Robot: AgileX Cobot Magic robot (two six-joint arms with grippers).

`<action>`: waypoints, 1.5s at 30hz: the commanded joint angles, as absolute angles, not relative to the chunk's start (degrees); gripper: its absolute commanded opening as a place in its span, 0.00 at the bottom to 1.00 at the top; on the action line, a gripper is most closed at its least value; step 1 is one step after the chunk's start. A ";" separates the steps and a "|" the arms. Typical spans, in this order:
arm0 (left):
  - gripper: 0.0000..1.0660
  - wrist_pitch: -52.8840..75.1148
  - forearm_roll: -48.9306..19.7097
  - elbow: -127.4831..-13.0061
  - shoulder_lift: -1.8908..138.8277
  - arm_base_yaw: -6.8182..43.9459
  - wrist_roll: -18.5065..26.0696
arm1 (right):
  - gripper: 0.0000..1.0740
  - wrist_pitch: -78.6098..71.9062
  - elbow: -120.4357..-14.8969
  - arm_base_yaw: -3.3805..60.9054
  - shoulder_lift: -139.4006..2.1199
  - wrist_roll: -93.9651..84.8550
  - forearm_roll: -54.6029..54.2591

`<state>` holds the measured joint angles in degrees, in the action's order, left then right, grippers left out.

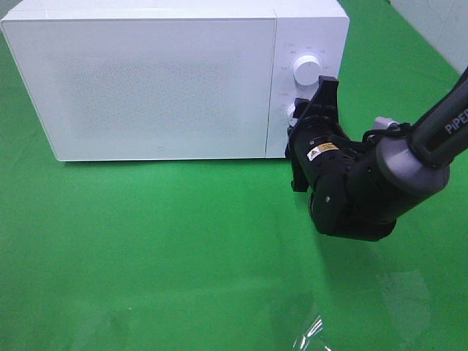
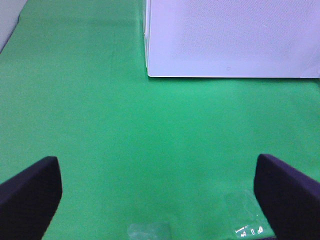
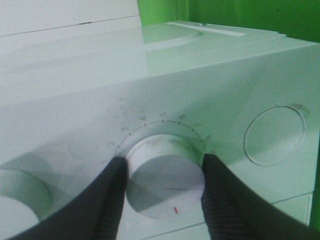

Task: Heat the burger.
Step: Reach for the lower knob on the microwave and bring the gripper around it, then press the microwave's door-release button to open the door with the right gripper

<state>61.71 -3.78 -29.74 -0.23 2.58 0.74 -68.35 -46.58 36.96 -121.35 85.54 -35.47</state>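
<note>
A bright green cloth-covered surface (image 1: 183, 248) is being shown stretching across nearly the whole high view, with a strip of pale wall (image 1: 439, 25) being glimpsed past its far right corner. A white box-shaped microwave oven (image 1: 153, 80) is being carried at the back of the surface, its frosted door being kept shut. A crumpled piece of clear plastic film (image 1: 313, 334) is being seen lying at the near edge, well apart from the oven.

The lower white round dial (image 3: 165, 175) on the oven's control panel is being gripped by the right hand (image 3: 162, 195), its two black fingers (image 3: 112, 200) being pressed against opposite sides of the dial. The upper white round dial (image 1: 306, 71) is being left untouched, and a round shallow recess (image 3: 274, 135) is being seen just beside the gripped dial.

The left hand (image 2: 160, 200) is being held wide open and empty above the bare green cloth, in front of the oven's near corner, its dark fingers (image 2: 27, 195) being shown at the two sides of the wrist view.

The burger is not being shown in any view, so its place cannot be told
</note>
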 commanded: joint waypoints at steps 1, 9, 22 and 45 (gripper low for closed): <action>0.91 61.25 -4.30 -29.56 -1.20 2.29 0.69 | 0.03 -69.96 -48.47 36.90 -120.49 84.40 -29.79; 0.91 61.25 -4.30 -29.56 -1.20 2.29 0.69 | 0.08 -70.02 -48.47 36.90 -120.49 83.14 -31.86; 0.91 61.25 -4.30 -29.56 -1.20 2.29 0.69 | 0.54 -68.53 -48.30 36.78 -119.18 74.83 -39.99; 0.91 61.25 -4.30 -29.56 -1.20 2.29 0.69 | 0.60 -44.40 -35.07 37.47 -100.96 44.29 -29.22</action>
<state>61.71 -3.78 -29.74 -0.23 2.58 0.74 -46.07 -35.24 37.53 -102.22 47.67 -30.42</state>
